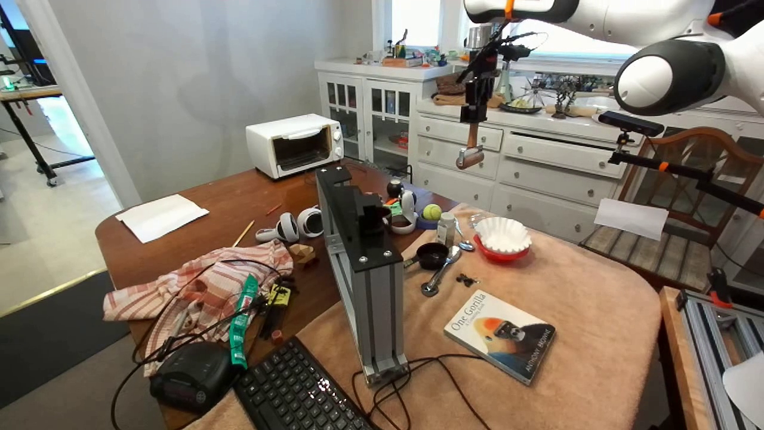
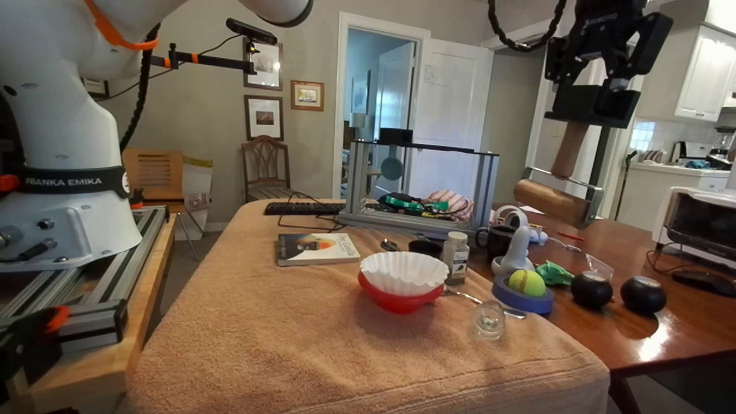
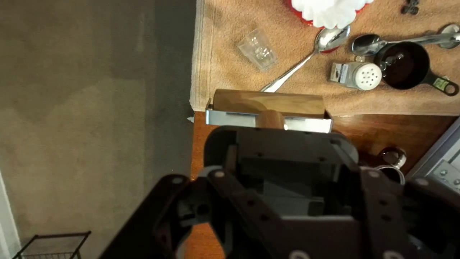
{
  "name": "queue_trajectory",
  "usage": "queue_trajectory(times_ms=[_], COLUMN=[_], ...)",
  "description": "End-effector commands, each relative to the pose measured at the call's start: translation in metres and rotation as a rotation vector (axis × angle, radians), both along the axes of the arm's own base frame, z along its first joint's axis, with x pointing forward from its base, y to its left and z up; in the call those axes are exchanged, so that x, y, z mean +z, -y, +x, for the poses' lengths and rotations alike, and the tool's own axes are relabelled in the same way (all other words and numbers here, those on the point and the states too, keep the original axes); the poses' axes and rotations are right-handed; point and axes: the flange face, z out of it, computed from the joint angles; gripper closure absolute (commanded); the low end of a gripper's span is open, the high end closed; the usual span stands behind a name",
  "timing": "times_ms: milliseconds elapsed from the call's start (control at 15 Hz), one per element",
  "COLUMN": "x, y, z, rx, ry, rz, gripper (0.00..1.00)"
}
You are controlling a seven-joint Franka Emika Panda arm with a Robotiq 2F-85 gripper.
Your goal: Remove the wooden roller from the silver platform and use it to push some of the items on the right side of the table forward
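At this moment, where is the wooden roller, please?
In an exterior view, the wooden roller is toward the picture's right, hanging in the air below the claw, left of the white toaster oven.

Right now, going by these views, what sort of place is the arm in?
Most likely a home, perhaps its dining room: white cabinets with drawers, framed pictures hanging on a wall, and a kitchen counter in the background.
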Motion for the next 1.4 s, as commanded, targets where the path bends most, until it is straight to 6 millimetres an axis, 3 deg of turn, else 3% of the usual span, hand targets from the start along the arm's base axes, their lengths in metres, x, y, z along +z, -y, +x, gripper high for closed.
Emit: queue_trajectory(times_ms=[0, 67, 133, 733, 1333], x=[-0.002, -0.004, -0.005, -0.042, -0.091], y=[0.001, 0.002, 0.001, 0.019, 0.04], z=[-0.001, -0.001, -0.001, 0.02, 0.049], rx=[-0.013, -0.019, -0.022, -0.042, -0.053], ry=[-0.003, -0.005, -0.005, 0.168, 0.351], rz=[0.006, 0.008, 0.009, 0.055, -0.097], gripper=[0.38, 0.38, 0.63, 0.63, 0.63])
